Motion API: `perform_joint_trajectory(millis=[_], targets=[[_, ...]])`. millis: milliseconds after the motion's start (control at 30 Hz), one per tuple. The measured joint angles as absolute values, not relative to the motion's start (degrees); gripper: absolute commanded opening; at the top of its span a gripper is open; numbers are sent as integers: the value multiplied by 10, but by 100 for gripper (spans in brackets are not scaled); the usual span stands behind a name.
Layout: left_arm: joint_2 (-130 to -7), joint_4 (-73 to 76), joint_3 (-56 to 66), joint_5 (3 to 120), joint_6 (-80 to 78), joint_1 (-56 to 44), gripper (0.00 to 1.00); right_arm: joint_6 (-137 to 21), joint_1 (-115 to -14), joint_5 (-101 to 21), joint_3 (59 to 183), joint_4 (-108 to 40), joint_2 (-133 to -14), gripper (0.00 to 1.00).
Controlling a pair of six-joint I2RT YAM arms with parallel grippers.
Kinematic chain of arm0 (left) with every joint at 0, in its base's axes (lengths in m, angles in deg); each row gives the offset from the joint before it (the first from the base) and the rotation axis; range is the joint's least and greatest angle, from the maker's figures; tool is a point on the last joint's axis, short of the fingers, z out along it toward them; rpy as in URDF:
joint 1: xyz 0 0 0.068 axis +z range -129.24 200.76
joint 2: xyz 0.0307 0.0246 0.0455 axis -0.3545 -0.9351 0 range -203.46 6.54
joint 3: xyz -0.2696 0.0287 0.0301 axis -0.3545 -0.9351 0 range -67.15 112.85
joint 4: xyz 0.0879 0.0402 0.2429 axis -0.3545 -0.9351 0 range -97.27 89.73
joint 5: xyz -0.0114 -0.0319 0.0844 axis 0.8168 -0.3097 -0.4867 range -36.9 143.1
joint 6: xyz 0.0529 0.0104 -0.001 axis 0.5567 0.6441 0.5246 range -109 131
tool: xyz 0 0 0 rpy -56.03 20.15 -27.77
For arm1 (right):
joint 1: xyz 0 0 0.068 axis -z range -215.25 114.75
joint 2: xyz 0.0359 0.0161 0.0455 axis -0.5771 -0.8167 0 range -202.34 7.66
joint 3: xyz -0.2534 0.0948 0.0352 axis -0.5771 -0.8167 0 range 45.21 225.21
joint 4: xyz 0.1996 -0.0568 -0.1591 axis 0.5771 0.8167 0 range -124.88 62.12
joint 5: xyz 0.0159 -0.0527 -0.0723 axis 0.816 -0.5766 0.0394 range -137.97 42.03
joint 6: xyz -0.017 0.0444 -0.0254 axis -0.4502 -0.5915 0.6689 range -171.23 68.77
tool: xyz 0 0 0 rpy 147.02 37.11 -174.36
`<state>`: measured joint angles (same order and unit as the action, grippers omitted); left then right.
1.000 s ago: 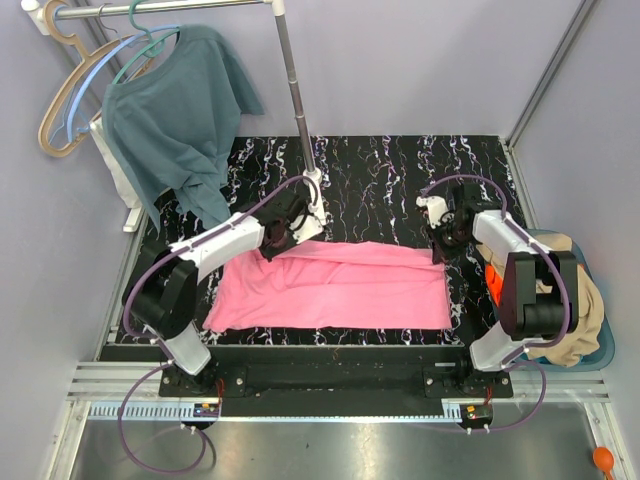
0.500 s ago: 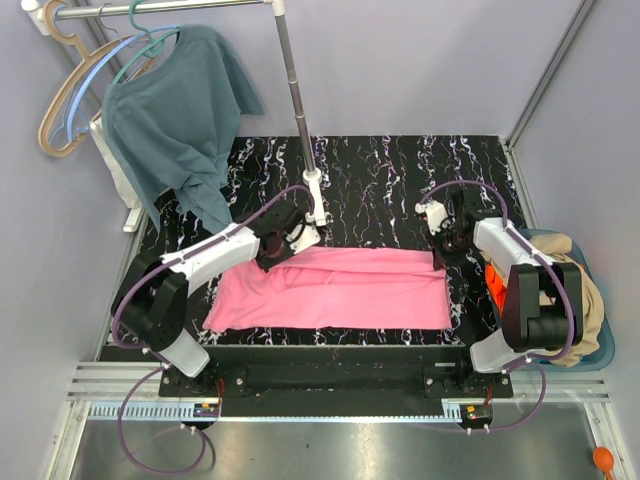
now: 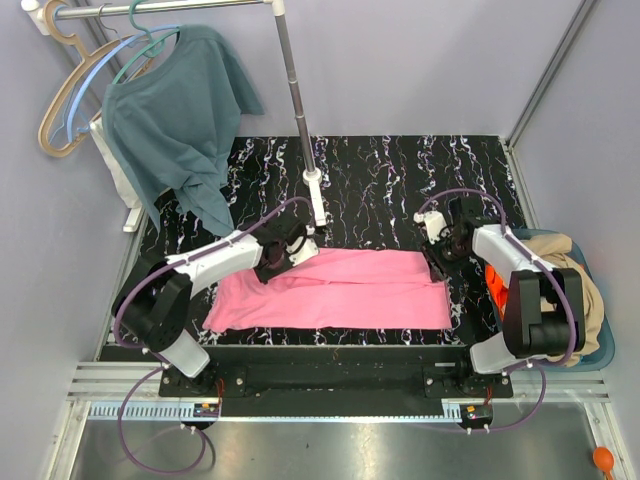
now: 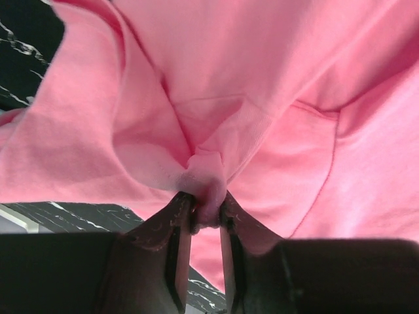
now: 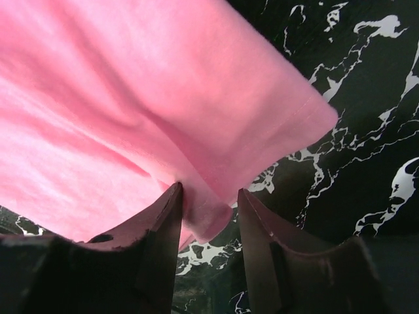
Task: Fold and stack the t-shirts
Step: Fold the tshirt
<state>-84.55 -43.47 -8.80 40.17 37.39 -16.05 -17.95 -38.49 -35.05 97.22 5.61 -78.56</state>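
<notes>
Now the pink t-shirt [image 3: 340, 290] lies folded lengthwise on the counter [image 3: 380, 180]; left pincer [image 4: 206, 199] pinches a fold, right pincer [image 5: 209, 191] stands parted around the hem. Lifting with cloth snagged could undo the fold.

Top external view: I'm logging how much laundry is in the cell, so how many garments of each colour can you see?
Pink t-shirt: 1
Teal-blue shirt: 1
Tan-beige garment: 1
Orange garment: 1
White garment: 1
Total: 5
</notes>
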Motion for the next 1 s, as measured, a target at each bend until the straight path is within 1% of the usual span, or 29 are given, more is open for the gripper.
perform_joint_trajectory(millis=[67,400,600,767,1000], targets=[[-845,-438,-95,402,372,-164,33,-180,-387,-351,968,62,-775,48],[-845,-450,-104,402,364,-175,41,-179,-394,-355,952,116,-696,52],[-844,-460,-115,404,363,-184,42,-179,-396,-363,953,135,-655,52],[-839,-464,-115,404,363,-185,42,-178,-397,-366,966,124,-674,52],[-838,-460,-115,403,364,-186,41,-177,-397,-370,1010,72,-760,51]])
